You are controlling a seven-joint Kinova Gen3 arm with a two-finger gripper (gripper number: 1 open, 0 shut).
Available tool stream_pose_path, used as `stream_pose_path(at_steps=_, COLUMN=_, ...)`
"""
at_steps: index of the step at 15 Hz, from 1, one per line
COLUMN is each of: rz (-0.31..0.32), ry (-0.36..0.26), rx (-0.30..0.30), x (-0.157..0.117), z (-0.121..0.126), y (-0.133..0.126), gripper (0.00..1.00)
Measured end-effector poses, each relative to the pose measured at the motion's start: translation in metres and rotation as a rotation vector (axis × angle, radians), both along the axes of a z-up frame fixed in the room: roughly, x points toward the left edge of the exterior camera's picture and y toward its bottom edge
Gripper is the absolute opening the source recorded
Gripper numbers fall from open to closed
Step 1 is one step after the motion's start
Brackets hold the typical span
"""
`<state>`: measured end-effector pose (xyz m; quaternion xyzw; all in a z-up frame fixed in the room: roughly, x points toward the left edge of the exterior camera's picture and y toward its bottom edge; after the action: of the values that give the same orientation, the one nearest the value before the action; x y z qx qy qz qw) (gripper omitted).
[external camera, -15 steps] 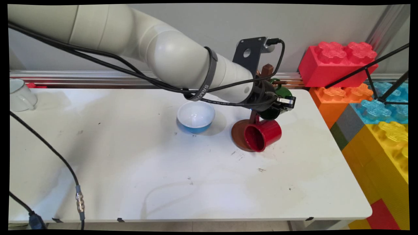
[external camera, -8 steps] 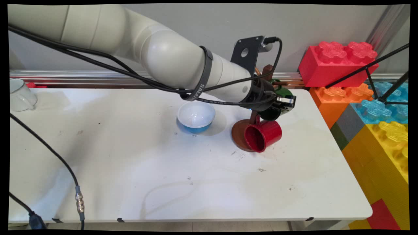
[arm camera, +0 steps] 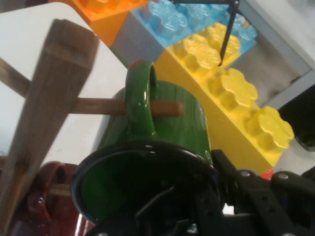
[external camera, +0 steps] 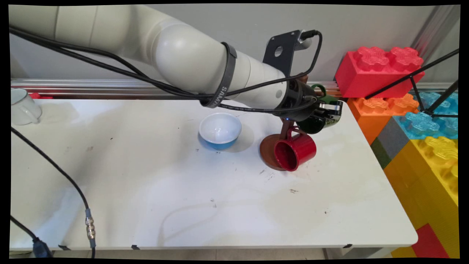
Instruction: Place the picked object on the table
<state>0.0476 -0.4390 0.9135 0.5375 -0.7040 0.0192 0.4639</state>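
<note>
You've got the gripper [external camera: 327, 114] at the green mug [arm camera: 162, 142], w/ jaws clamped on its rim: one finger goes inside the mouth, the other sits outside the wall on the hand view's lower right. The mug's open mouth faces back toward the jaws, its body pointing away along the gripper's line, so its long axis runs roughly w/ the approach direction. The handle [arm camera: 140, 101] is on the side away from the jaws' base, and a wooden peg [arm camera: 162, 108] of the brown mug tree [arm camera: 47, 105] passes through its loop, its tip poking out on the far side. So the relation that matters: peg axis runs crosswise to the jaws, w/ the free end toward the toy blocks [arm camera: 231, 83]. Below the jaws a red mug [external camera: 295, 151] hangs lower on the same tree, close under the green one. The blue bowl [external camera: 220, 131] sits on the surface [external camera: 146, 183], well apart behind the wrist.
</note>
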Motion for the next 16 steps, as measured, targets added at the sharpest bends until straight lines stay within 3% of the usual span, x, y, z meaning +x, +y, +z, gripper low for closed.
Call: stream_pose_path(at_steps=16, rz=-0.099, ry=0.099, rx=0.058, x=-0.014, z=0.023, y=0.032, gripper=0.00)
